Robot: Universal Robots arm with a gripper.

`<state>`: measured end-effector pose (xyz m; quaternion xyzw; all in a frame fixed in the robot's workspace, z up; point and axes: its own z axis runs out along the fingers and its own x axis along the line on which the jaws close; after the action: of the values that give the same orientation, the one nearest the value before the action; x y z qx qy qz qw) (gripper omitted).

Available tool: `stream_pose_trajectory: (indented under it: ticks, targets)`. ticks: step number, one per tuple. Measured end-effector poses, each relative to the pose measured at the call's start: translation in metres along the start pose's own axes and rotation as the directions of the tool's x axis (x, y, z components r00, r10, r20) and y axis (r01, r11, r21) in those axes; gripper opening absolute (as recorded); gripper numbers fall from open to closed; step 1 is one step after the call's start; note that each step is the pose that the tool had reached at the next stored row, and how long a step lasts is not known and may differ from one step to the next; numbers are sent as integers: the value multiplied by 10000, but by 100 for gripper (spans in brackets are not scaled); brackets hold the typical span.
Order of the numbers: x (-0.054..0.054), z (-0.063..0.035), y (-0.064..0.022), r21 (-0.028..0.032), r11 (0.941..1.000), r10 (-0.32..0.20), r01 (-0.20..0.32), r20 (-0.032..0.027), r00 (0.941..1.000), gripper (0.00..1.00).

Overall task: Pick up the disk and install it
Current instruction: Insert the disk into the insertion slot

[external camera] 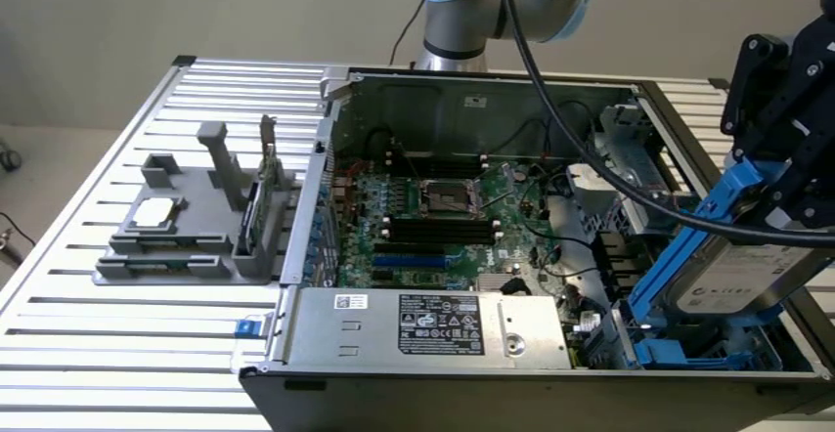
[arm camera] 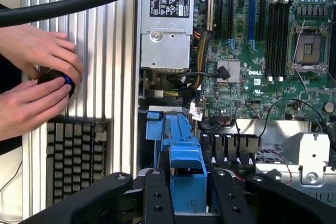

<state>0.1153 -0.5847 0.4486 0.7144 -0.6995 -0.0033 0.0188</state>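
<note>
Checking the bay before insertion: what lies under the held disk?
Under the tilted disk, held in the gripper, a blue plastic carrier piece lies low in the case. Whatever sits directly behind the disk's body is covered.

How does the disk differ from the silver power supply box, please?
The disk is edged in blue plastic; the power supply box is bare metal. The disk is held tilted by the gripper; the box lies flat in the case. The disk looks smaller than the box. Both are silver-grey with labels.
</note>
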Motion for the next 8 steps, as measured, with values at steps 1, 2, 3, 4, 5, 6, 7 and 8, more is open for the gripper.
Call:
stream_pose_trajectory:
  ticks: [1, 2, 3, 4, 5, 6, 7, 8]
  targets:
    - [0, 9, 0, 0, 10000, 0, 0, 0, 10000, 33]
    - [0, 16, 0, 0, 10000, 1, -1, 0, 10000, 33]
    - [0, 23, 0, 0, 10000, 3, -3, 0, 10000, 33]
    - [-1, 31, 0, 0, 10000, 4, -4, -1, 10000, 33]
    - [-1, 38, -1, 0, 10000, 8, -8, 1, 10000, 33]
    - [-1, 46, -1, 0, 10000, 13, -13, 1, 10000, 33]
    - [-1, 54, -1, 0, 10000, 18, -18, 1, 10000, 33]
    - [-1, 61, -1, 0, 10000, 22, -22, 1, 10000, 33]
